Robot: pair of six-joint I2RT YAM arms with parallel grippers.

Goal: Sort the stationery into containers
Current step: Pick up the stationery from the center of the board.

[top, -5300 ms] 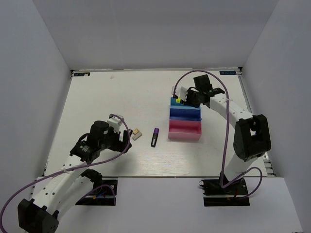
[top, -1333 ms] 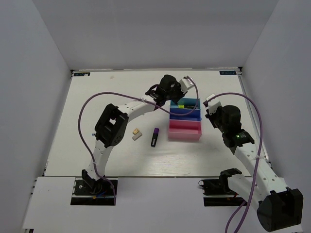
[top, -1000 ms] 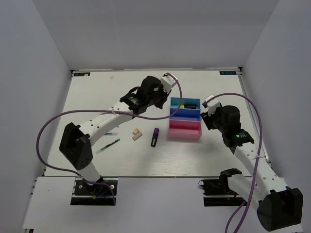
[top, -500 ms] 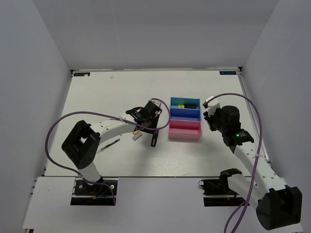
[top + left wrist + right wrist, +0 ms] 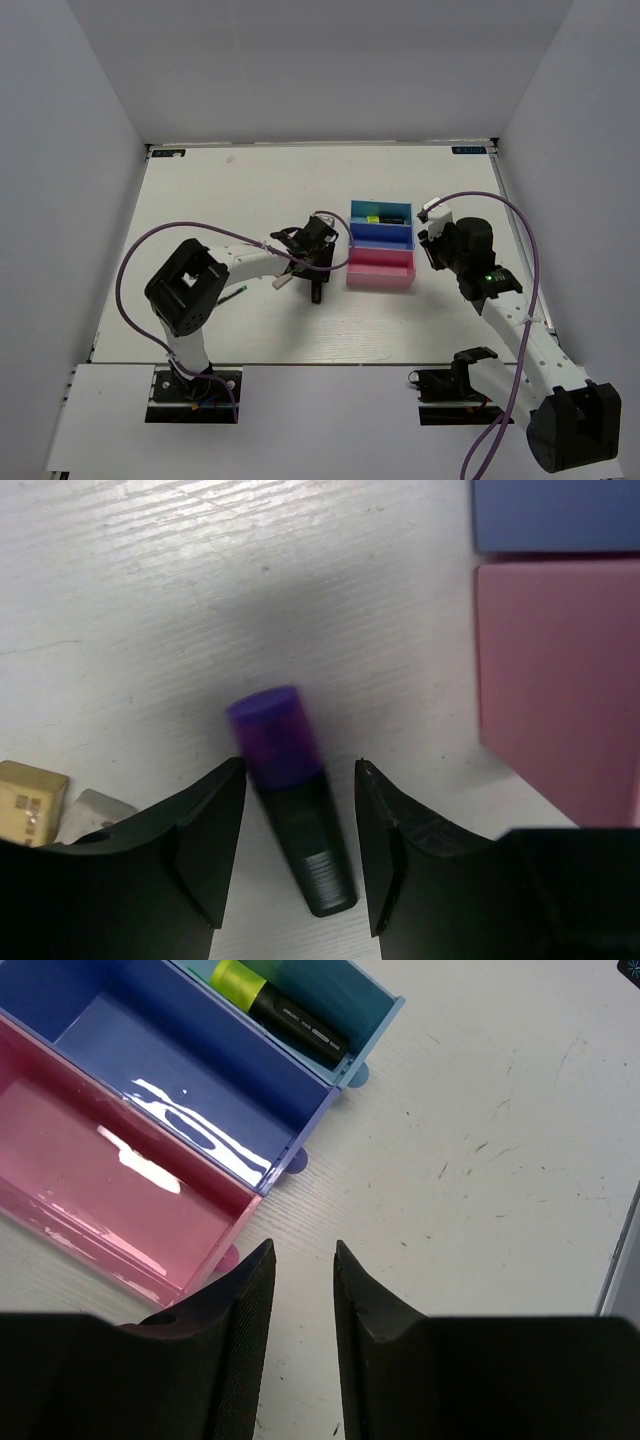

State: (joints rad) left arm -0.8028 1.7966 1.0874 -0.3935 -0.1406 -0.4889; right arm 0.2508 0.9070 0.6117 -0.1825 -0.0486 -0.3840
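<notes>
A short plastic marker with a purple cap and black barrel (image 5: 297, 805) lies near the middle of the white tabletop (image 5: 200, 200). The left gripper (image 5: 298, 770) is low over it with its jaws apart. One finger sits on each side of the barrel with a strip of tabletop showing on either side, so nothing is clamped.

From above, the gripper hides the cap and only the marker's black end shows. Just left of the marker sit a small tan eraser block (image 5: 28, 798), cut off by the picture's edge, and a whitish eraser block (image 5: 92, 810), half hidden behind a finger.

Toward the right edge stand three joined plastic trays: the cyan tray (image 5: 330, 990), the blue tray (image 5: 170, 1070) and the pink tray (image 5: 120, 1180). All three are cropped in the right wrist view. A yellow highlighter with a black barrel (image 5: 280, 1012) lies in the cyan one.

The right gripper (image 5: 301, 1248) hangs over bare tabletop beside the pink tray's corner, jaws narrowly apart and empty. Nearer the left edge lies a thin dark stick (image 5: 232, 295), too small to identify.
</notes>
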